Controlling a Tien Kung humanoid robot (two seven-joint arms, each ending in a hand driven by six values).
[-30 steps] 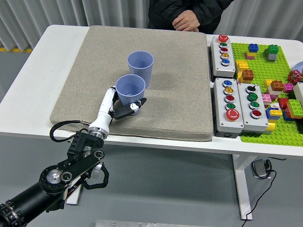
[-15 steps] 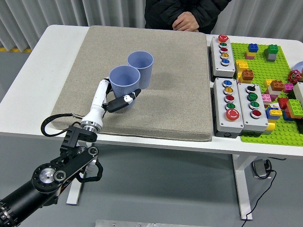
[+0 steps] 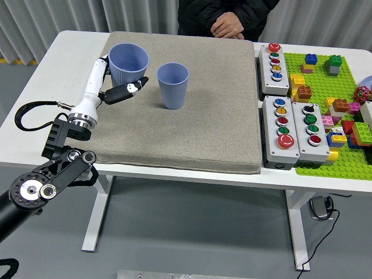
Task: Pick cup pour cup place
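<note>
So the left hand (image 3: 119, 87) is wrapped around a blue ribbed cup (image 3: 128, 64), with white and black fingers (image 3: 125, 93) curled under and along its side, and the cup is held upright, mouth up, apparently lifted clear of the grey mat (image 3: 197, 128). It's kept to the left of the second blue cup (image 3: 173, 85), which is used as the landmark here; the two are near each other but clearly apart, not touching. That second cup is stood upright on the mat, well left of the button boxes (image 3: 289, 110) and the green brick plate (image 3: 337, 99) loaded with coloured blocks further right. Behind it, at the far edge of the table (image 3: 70, 52), a person's clasped hands (image 3: 228, 27) are rested and nothing is being touched by them. The right arm isn't seen at all. Progress-wise, the pick looks done, since the cup is gripped and raised; the pour can't be called started because the held cup isn't tipped toward the other one, and the placing is left after that. Both cups look like the same soft lavender-blue plastic with vertical ridges and a smooth rim. The held cup looks empty inside.
</note>
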